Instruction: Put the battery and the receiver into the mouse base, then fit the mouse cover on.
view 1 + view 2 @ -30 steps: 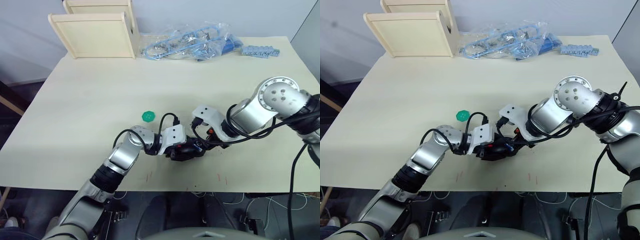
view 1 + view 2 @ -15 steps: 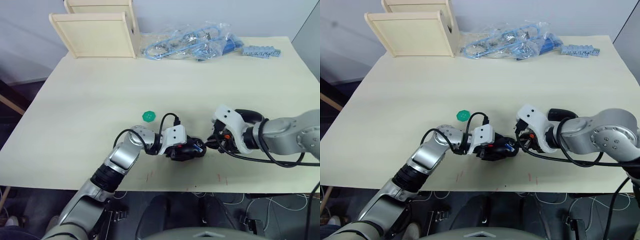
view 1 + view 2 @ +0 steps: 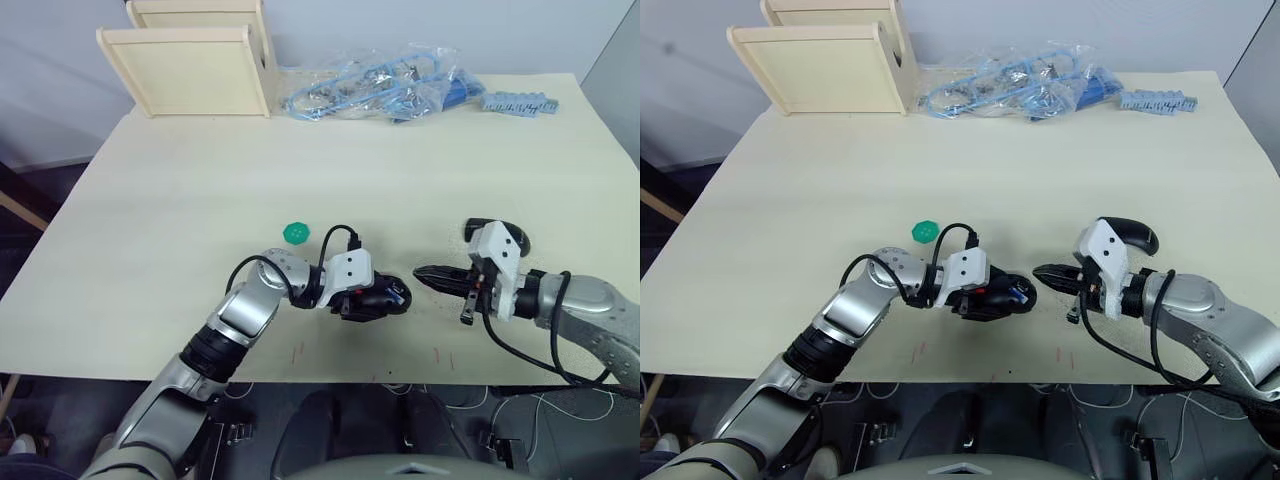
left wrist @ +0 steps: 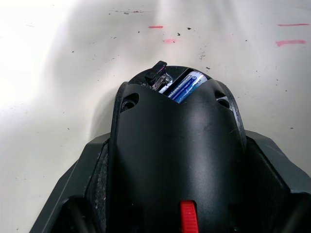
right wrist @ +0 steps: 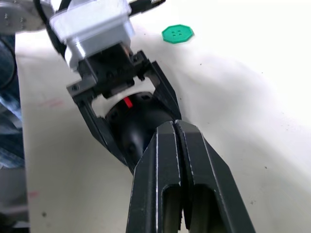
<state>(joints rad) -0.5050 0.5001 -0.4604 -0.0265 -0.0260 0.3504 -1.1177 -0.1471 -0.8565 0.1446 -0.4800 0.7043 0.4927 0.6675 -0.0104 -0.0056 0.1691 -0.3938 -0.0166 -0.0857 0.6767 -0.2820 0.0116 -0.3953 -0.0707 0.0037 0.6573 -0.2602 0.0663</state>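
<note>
Low centre of frame: left gripper (image 3: 385, 300) clamps the mouse base (image 3: 378, 298) by its sides on the table (image 3: 200, 180). Battery (image 4: 183, 86) lies in the base's open bay, a small dark part beside it. Right gripper (image 3: 422, 272) sits just right of the base, apart, fingers pressed together, empty. Mouse cover (image 3: 492, 231) lies behind the right wrist. Green disc (image 3: 296, 232) up-left of the base.

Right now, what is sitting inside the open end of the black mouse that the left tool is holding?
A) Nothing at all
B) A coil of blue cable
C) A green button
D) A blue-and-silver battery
D. The left wrist view shows the battery lying in the open end of the mouse base, which the left tool grips from both sides. A small dark part sits beside the battery.
</note>
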